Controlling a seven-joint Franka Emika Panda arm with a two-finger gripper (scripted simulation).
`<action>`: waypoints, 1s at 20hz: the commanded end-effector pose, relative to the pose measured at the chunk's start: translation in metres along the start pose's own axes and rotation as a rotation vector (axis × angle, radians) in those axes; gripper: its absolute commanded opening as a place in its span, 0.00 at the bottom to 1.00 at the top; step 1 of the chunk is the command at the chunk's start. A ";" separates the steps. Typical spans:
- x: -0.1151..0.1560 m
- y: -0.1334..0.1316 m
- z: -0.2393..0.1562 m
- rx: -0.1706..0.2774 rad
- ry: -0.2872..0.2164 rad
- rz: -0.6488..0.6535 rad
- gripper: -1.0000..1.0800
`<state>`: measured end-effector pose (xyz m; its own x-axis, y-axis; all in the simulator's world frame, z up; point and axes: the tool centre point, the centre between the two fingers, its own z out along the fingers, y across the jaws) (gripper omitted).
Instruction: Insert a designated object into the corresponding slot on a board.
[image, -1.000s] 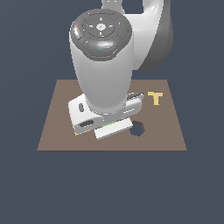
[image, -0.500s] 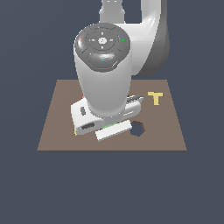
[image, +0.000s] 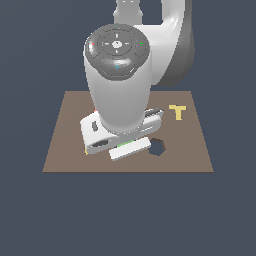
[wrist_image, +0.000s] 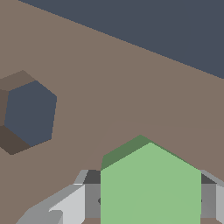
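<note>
Brown board (wrist_image: 131, 87) fills the wrist view. Gripper (wrist_image: 148, 197) clamps the green hexagonal block (wrist_image: 151, 188) above it; the hexagonal slot (wrist_image: 29, 113) lies apart, at ten o'clock.

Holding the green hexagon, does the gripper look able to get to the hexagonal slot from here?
Probably yes. The gripper holds the green block, and only bare board lies between it and the open slot.
</note>
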<state>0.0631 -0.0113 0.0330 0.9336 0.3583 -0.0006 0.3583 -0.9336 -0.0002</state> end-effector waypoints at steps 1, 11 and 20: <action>0.000 0.000 0.000 0.000 0.000 0.000 0.00; -0.001 -0.006 -0.001 0.000 0.000 0.066 0.00; -0.001 -0.021 -0.002 0.000 0.000 0.236 0.00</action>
<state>0.0556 0.0046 0.0342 0.9865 0.1640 -0.0010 0.1640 -0.9865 -0.0002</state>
